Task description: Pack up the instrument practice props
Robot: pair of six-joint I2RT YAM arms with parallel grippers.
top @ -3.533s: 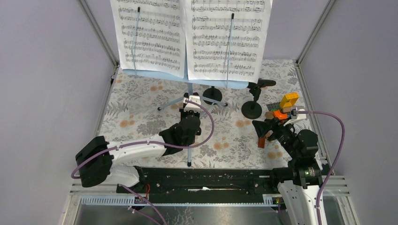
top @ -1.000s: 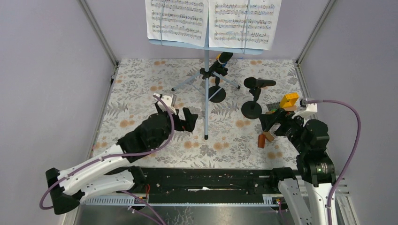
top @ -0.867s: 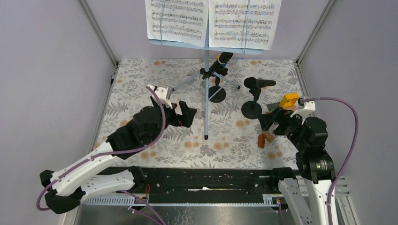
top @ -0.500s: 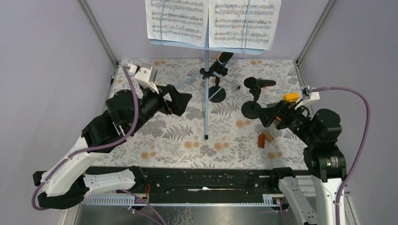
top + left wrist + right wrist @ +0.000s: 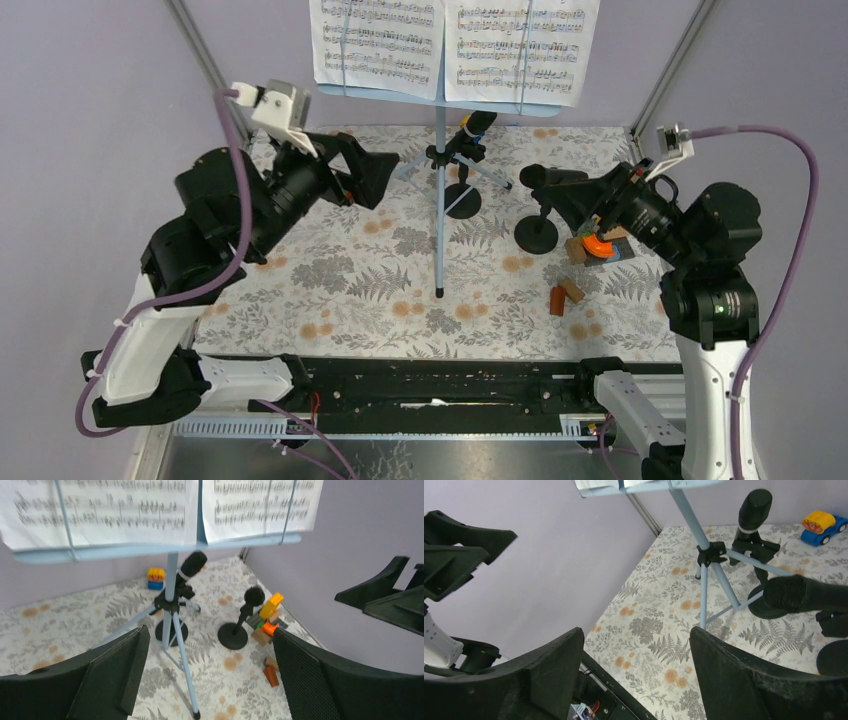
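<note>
I see my left fingers (image 5: 365,170) and right fingers (image 5: 585,200) spread apart and empty above the table (image 5: 300,300), and I judge the music stand (image 5: 440,95) at the middle of the far edge light but top-heavy, its sheet-music pages (image 5: 380,45) slippy, best gripped by its stiff pole (image 5: 439,230).

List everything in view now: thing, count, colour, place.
Music stand: 1, light blue, centre rear, upright on tripod.
Sheet-music pages: 2, white, side by side on the stand's desk.
Microphones: 2, black, in round-based holders; one beside the tripod, one further right.
Toy blocks: several, mixed colours, right of the mics.
Toy car: 1, blue and yellow, rear.
Table cover: 1, floral.
Left hand: black, open, raised.
Right hand: black, open, raised.
</note>
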